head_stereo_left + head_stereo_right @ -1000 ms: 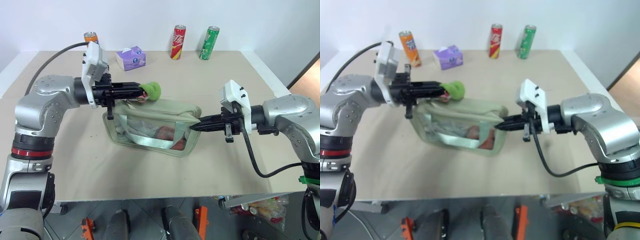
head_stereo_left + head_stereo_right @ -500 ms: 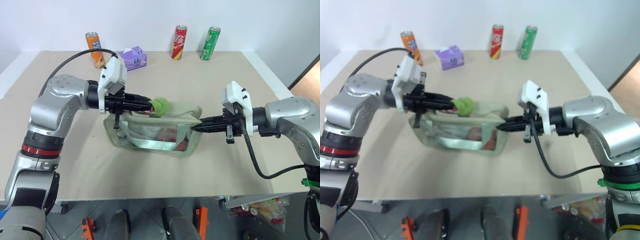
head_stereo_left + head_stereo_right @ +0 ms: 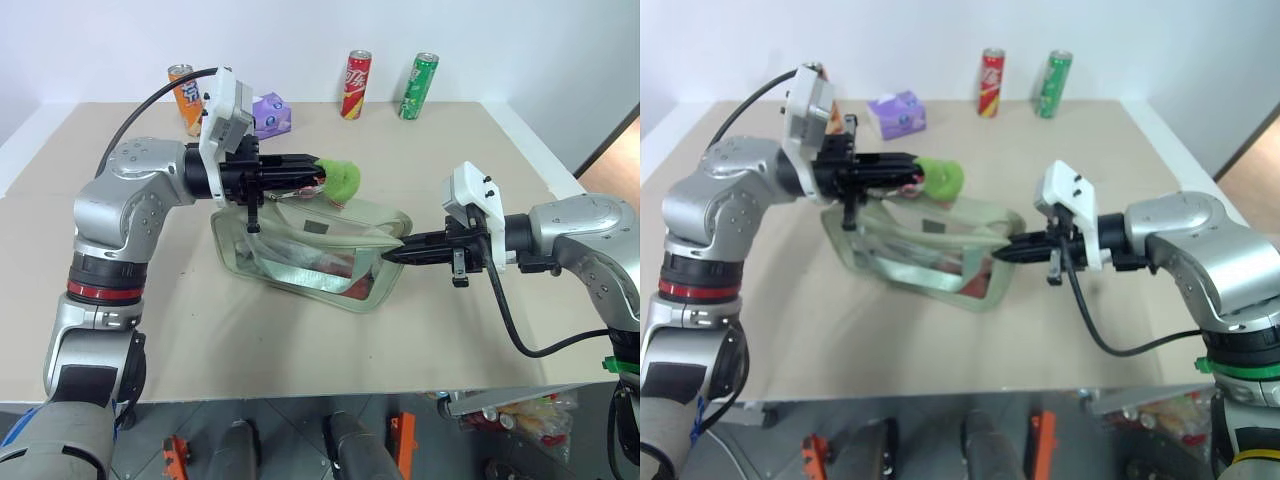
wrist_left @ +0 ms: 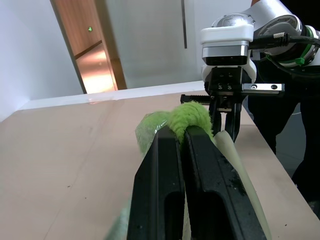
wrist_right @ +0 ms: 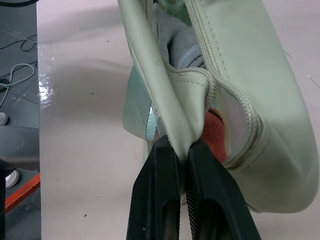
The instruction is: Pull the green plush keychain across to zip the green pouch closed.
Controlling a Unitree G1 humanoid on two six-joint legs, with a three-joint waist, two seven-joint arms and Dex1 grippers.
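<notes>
The green pouch lies mid-table, its top zipper partly open and its contents showing through the clear front. Above the pouch's top edge is the green plush keychain, a fuzzy lime ring. My left gripper is shut on the keychain, pointing level toward the right; in the left wrist view the fingers clamp the green plush keychain. My right gripper is shut on the pouch's right end, where its fingers pinch the pale green trim of the green pouch.
Along the far edge of the table stand an orange can, a purple tissue pack, a red can and a green can. The table's front edge is close to me.
My left gripper has carried the keychain to the right along the pouch's top, dipping and then rising. The pouch's left side has lifted with it. The right gripper has kept still.
</notes>
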